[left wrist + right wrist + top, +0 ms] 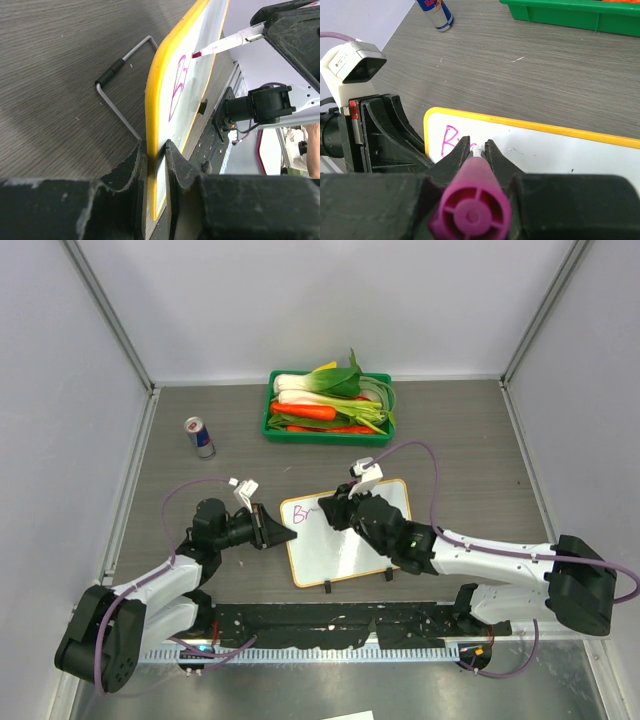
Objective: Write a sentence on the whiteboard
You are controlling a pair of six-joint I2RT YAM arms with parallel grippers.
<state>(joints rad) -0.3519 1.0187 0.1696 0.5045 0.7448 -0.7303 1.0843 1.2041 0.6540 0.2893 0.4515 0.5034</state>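
Bright, even light falls from above. The whiteboard (345, 545) looks very white and clean. Soft grey shadows lie on the worktop (60, 75) beside it. Up close, the purple marker (470, 216) looks big and fuzzy at its near end.

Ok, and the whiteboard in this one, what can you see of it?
The whiteboard is a small white rectangle with rounded corners and a yellow-orange rim, standing tilted on the table between the arms. Two small black clips sit on its near edge. Its far left corner carries purple-magenta writing, reading about "Br"; the rest is blank. The left gripper clamps its left edge, and the marker held by the right gripper has its tip at the surface by the letters.
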